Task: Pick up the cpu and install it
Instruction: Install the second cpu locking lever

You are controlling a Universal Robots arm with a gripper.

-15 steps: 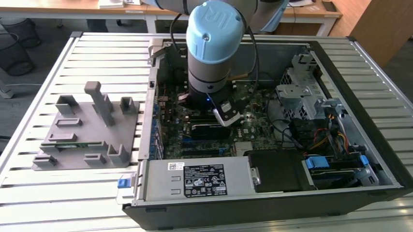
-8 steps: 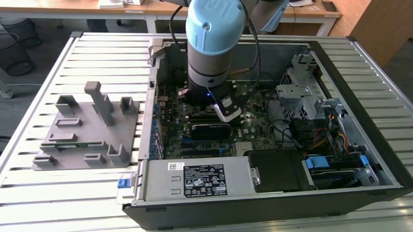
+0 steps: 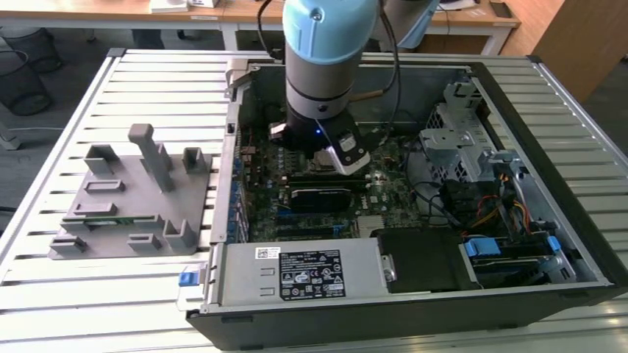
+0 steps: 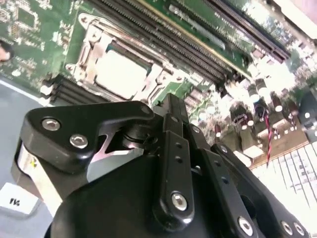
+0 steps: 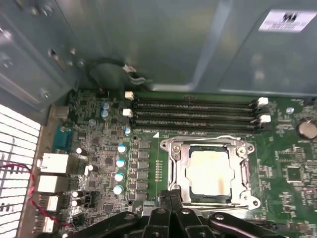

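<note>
The exterior view looks down from high and near at the open computer case (image 3: 393, 191) lying on the slatted worktop (image 3: 147, 95), taking in the arm (image 3: 329, 66) and the grey plastic holder (image 3: 132, 198) at the exterior view's left. Both wrist views sit close above the motherboard (image 5: 104, 163), looking past the tool (image 5: 171, 218) from opposite sides. They share the metal-framed socket (image 5: 210, 171) with the cpu (image 4: 121, 74) and the memory slots (image 5: 195, 116).

Robotics lab: open computer case (image 3: 549, 243) on slatted metal table (image 3: 147, 73), desks (image 3: 235, 11) behind.

Grey arm (image 3: 319, 81) — pale-blue cap, black screwed fingers (image 4: 173, 148).
</note>
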